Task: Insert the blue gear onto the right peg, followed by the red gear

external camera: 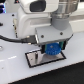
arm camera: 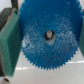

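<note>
One gear in play: gripper point(external camera: 51, 49) clamped on the blue gear point(arm camera: 48, 35), hanging just over the grey plate point(external camera: 37, 59); peg hidden, so centre the hole over it, lower straight, then let go.

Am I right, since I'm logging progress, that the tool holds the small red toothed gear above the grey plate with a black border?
Not quite: the tool holds the flat bright-blue toothed gear, not a red one. It is above the grey rectangular plate with a black border, as the exterior view shows; the wrist view confirms the blue colour.
</note>
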